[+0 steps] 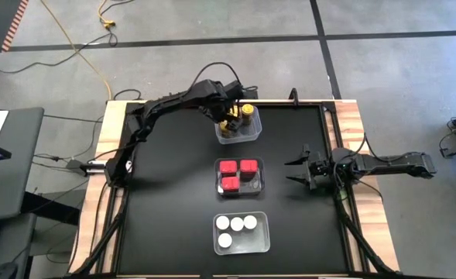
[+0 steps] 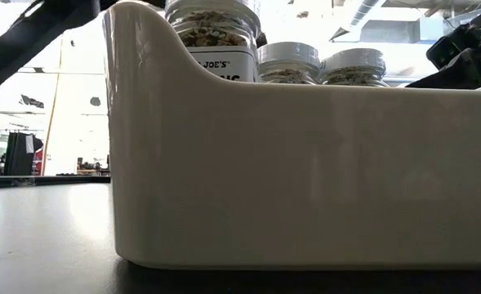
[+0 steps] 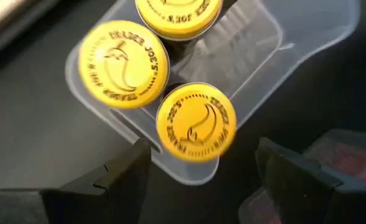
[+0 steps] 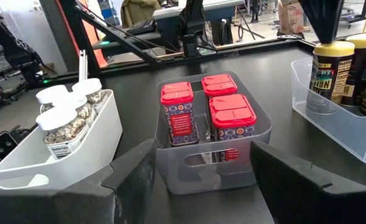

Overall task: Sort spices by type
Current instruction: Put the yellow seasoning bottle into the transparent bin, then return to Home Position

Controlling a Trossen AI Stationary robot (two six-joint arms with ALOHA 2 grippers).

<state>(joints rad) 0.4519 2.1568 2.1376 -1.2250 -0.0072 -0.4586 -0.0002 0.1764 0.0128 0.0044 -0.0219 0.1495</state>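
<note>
Four yellow-capped amber jars (image 3: pixel 123 65) stand upright in a clear tub (image 1: pixel 251 133) at the table's far middle. My left gripper (image 3: pixel 201 171) hangs open just above them, pointing steeply down; its fingers stand on either side of the nearest yellow cap (image 3: pixel 196 121) with a gap on each side. Three red tins (image 4: pixel 207 109) stand in the grey middle tub (image 1: pixel 258 180). Several white-capped jars (image 1: pixel 235 225) stand in the white near tub (image 1: pixel 262 242). My right gripper (image 1: pixel 297 170) waits open at the right, level, facing the red tins.
The three tubs stand in a row down the middle of the black tabletop (image 1: pixel 166 194), with bare surface on both sides. In the low view the white tub's wall (image 2: pixel 305 163) fills the picture, with jar tops (image 2: pixel 211 24) above its rim.
</note>
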